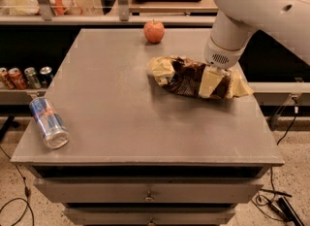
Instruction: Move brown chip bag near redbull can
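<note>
Right now the brown chip bag — crinkled dark foil with cream-yellow ends — lies flat on the right-hand half of the grey, flat-topped bench. It sits towards the back, its long axis running roughly left to right and its right end close to the bench's right edge. The robot's cream-coloured end effector is down on the bag's right portion, hanging from a thick white arm that enters from the upper right. It touches the bag's near side, about half open and closing, but whether it has hold of the foil cannot be told. The redbull can, a slim blue-and-silver drinks can with a red logo, lies on its side at the front left corner of the bench, one silver end towards the front edge — well apart from the bag. A round red apple sits near the back edge, behind the bag and apart from it. Beyond the bench's left side, a short row of small red, orange and silver cans stands on a lower shelf. Grey drawers fill the bench's front.
</note>
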Robot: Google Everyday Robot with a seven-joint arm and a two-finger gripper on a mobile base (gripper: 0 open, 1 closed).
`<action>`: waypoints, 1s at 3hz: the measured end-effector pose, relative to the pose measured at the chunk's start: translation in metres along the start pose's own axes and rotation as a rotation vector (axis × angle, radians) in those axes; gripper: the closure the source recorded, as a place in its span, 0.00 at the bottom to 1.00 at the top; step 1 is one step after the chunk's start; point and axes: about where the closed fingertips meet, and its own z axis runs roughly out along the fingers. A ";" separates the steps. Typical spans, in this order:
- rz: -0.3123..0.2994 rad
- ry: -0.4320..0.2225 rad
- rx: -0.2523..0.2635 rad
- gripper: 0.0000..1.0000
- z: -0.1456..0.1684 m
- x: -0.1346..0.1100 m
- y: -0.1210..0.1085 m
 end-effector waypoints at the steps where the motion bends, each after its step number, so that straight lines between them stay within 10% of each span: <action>1: 0.022 0.023 -0.010 0.64 0.008 -0.005 -0.009; 3: 0.022 0.023 -0.010 1.00 0.005 -0.005 -0.010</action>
